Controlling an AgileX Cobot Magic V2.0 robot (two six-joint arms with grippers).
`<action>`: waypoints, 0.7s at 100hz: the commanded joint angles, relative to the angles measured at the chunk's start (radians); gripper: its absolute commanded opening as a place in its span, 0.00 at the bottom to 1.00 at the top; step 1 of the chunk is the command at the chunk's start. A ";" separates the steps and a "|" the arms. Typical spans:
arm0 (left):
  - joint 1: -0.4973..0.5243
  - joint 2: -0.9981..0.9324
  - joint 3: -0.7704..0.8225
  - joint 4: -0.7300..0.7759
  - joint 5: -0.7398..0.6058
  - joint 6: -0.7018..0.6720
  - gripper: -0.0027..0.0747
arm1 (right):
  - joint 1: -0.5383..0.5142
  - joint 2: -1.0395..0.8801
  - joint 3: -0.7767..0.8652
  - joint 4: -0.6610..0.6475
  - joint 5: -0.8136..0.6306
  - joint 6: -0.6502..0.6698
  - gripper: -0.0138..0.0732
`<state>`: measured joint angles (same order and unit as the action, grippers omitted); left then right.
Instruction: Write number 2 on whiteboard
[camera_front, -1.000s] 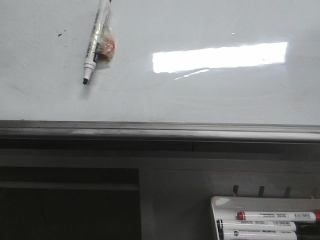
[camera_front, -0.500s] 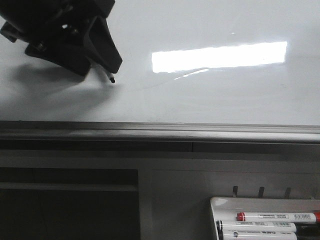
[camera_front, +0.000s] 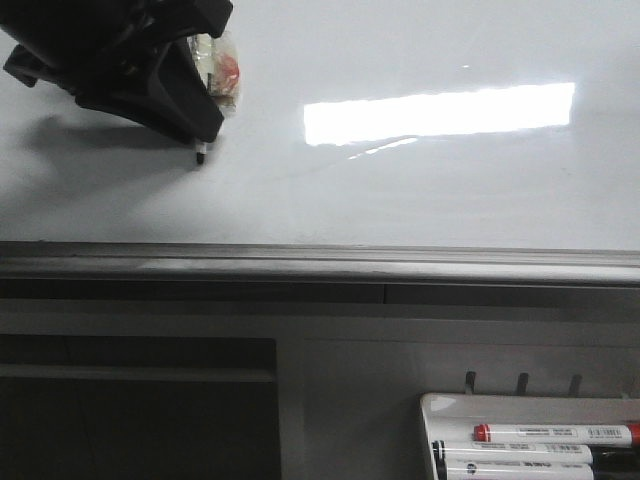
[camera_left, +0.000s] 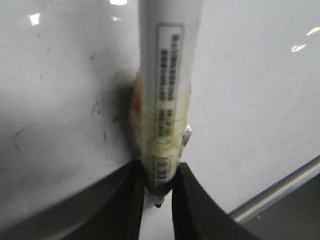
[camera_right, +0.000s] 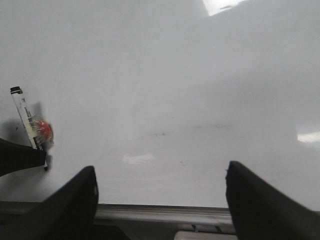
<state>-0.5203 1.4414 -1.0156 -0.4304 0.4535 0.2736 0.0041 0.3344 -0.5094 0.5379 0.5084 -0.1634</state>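
The left gripper (camera_front: 190, 125) has its fingers (camera_left: 192, 210) closed tight on a white marker (camera_left: 167, 95), and the black tip (camera_front: 199, 156) touches the whiteboard (camera_front: 420, 190) near its lower left part. A bit of clear tape with something red (camera_front: 228, 70) is stuck on the marker. No number 2 shows on the board. The right gripper (camera_right: 160, 200) hangs over the board with its fingers wide apart, holding nothing. More markers (camera_front: 555, 433) lie in a white tray (camera_front: 440, 405) below the surface.
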 joint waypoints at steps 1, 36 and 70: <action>-0.035 -0.087 -0.033 -0.013 -0.042 0.075 0.01 | 0.000 0.019 -0.057 0.110 -0.059 -0.090 0.70; -0.347 -0.327 -0.033 0.190 0.111 0.763 0.01 | 0.108 0.190 -0.243 0.728 0.280 -1.051 0.64; -0.377 -0.329 -0.033 0.231 0.123 0.763 0.01 | 0.454 0.450 -0.364 0.544 0.199 -1.055 0.64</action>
<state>-0.8902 1.1338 -1.0156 -0.1880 0.6274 1.0348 0.4050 0.7225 -0.8202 1.0496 0.7953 -1.2007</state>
